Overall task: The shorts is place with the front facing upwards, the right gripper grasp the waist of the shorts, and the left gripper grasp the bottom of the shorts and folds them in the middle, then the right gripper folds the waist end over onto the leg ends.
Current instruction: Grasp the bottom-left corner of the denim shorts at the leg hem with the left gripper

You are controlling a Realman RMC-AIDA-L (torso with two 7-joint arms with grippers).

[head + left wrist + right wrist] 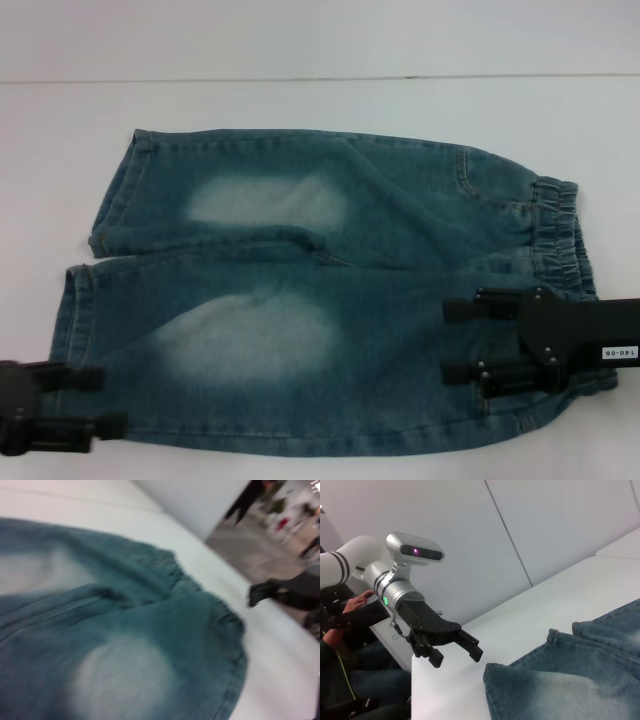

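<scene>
The shorts point(320, 300) lie flat and front up on the white table point(300, 100). Their ruffled waist point(560, 230) is at the right. The two leg ends point(75, 320) point left. My right gripper point(447, 341) hovers open over the nearer half of the shorts, just inside the waist, with nothing between its fingers. My left gripper point(113, 400) stands open at the near left corner, beside the hem of the nearer leg. In the right wrist view the left gripper point(458, 657) is open and apart from the leg ends point(560, 640). The left wrist view shows the waist point(190, 585).
A pale wall point(320, 40) rises behind the table's far edge. A seated person point(350, 630) is close to the table's end by the left arm. Bare table surface surrounds the shorts on the far side and at the left.
</scene>
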